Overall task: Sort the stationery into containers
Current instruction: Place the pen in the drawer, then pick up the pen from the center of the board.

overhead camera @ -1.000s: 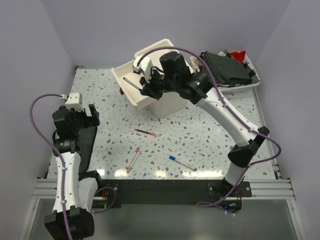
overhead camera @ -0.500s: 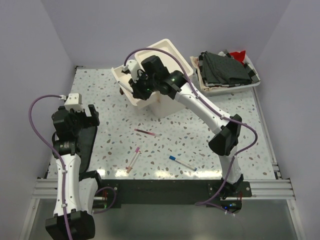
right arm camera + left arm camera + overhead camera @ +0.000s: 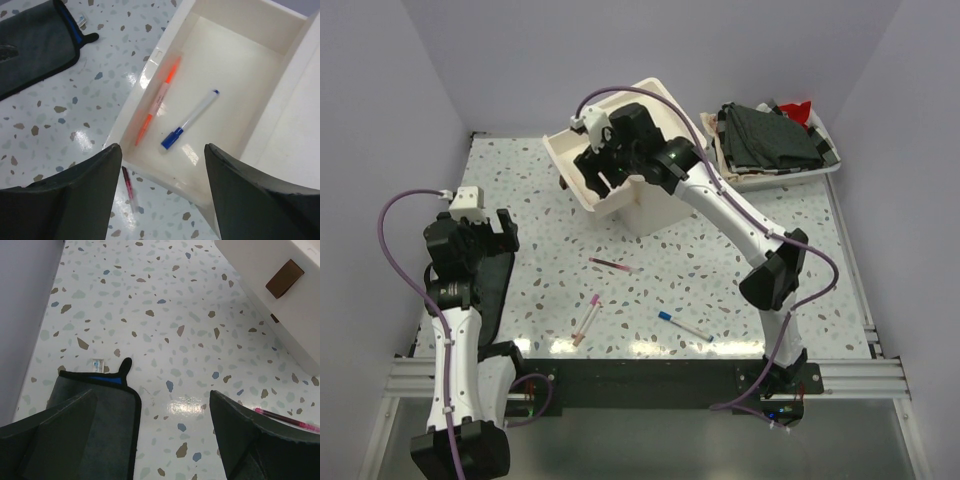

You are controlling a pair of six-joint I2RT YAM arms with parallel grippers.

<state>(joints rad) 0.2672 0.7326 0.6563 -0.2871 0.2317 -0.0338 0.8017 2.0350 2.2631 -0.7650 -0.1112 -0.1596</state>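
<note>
Right wrist view: the right gripper [image 3: 162,146] hangs above the open drawer [image 3: 235,75], jaws spread wide and empty. Beneath it, between its fingers, a white pen with blue cap [image 3: 192,120] lies on the drawer floor beside an orange pen [image 3: 159,102]. The left gripper [image 3: 154,391] gapes empty over the table [image 3: 150,300].

Your top view looks down from behind on the whole speckled white counter [image 3: 710,290], your right wrist hangs close above the open cream-white plastic drawer [image 3: 235,65] both share, and your left wrist hangs well above the counter.
</note>
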